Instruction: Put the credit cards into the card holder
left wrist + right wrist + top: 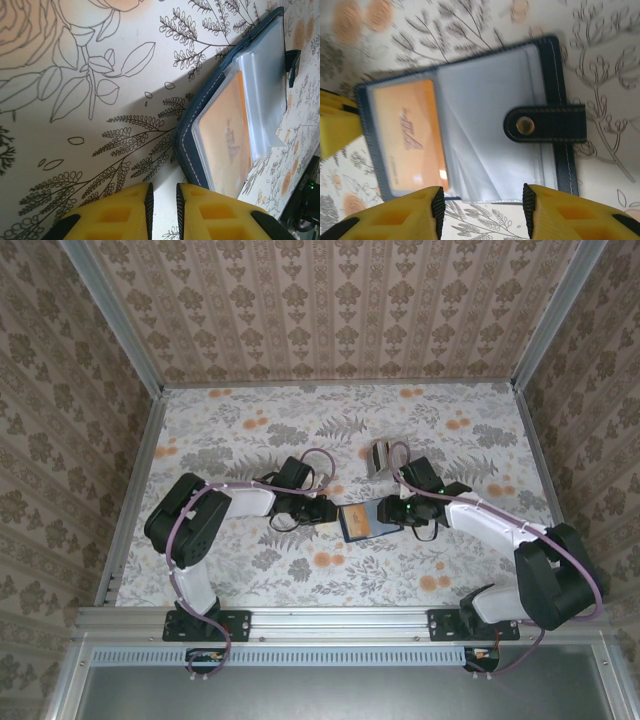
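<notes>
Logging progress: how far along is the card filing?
Done: one orange plastic card sits inside the open navy leather-like card holder. In hand: nothing; left end effector and right end effector are empty. Left: the grey-beige card stack beyond it.

Top cam high behind near edge of table, looks down over all of it, left wrist cam low, v. close, skims table toward card holder side-on, right wrist cam close above card holder, looks down, all 3 share card holder at table centre
</notes>
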`<state>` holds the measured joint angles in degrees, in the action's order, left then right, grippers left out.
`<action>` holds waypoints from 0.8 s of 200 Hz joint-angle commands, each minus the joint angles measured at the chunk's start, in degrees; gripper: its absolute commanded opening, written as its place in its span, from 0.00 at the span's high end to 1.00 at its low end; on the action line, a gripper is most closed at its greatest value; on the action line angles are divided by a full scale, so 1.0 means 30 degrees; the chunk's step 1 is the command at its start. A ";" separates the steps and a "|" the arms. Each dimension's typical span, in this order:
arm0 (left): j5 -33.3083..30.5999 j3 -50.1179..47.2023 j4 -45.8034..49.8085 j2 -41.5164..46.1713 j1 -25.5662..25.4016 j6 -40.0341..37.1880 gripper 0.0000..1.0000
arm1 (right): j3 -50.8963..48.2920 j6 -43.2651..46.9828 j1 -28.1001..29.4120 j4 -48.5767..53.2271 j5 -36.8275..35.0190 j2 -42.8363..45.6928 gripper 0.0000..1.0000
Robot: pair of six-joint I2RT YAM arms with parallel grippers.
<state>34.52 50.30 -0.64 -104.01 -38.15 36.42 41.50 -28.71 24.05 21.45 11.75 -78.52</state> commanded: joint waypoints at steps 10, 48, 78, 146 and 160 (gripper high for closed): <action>-0.0111 -0.0275 0.0215 0.0302 0.0122 -0.0247 0.77 | -0.0533 -0.0289 0.0043 -0.0072 -0.0155 -0.1165 0.51; -0.0223 -0.0557 0.0215 0.0489 0.0116 -0.0281 0.78 | -0.0550 -0.0342 0.0039 -0.0893 0.0488 -0.2384 0.56; -0.0158 -0.0909 0.0011 0.0702 0.0090 -0.0115 0.78 | -0.0558 -0.0378 0.0063 -0.1373 0.1014 -0.2815 0.60; -0.0374 -0.1094 -0.0011 0.0805 0.0108 -0.0094 0.78 | -0.0065 -0.0114 0.0040 -0.1799 0.2587 -0.2624 0.74; -0.0287 -0.1065 -0.0051 0.0829 0.0090 -0.0059 0.78 | -0.0205 -0.0213 0.0050 -0.2079 0.2798 -0.2404 0.75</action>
<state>34.24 47.99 -2.22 -102.45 -38.15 36.42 40.60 -29.08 24.03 16.40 17.23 -85.69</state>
